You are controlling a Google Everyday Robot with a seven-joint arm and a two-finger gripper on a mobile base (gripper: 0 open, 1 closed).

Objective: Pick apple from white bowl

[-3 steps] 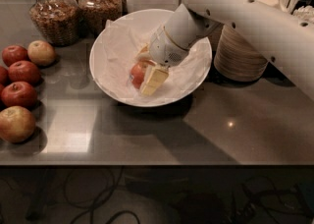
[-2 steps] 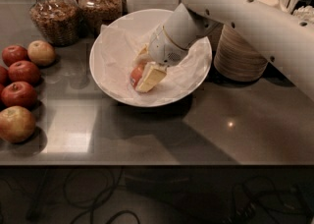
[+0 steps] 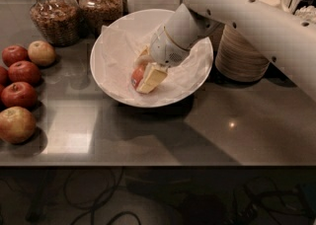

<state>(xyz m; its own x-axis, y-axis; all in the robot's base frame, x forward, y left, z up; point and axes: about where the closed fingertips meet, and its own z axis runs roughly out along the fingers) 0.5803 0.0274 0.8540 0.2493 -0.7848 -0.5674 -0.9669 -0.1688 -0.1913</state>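
With gripper (image 3: 144, 72) down in white bowl (image 3: 117, 94) at apple (image 3: 137, 75), grasp state indeterminable, needed centred squeeze, then vertical lift clear of crumpled paper (image 3: 118, 51).

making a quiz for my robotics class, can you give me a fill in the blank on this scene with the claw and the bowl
1. The claw is down ___ the white bowl, at the apple.
2. The white bowl is lined with crumpled white ___.
3. The loose apples lie at the picture's ___ edge.
4. In the picture, the stacked paper bowls stand ___ of the white bowl.

Missing words: inside; paper; left; right.
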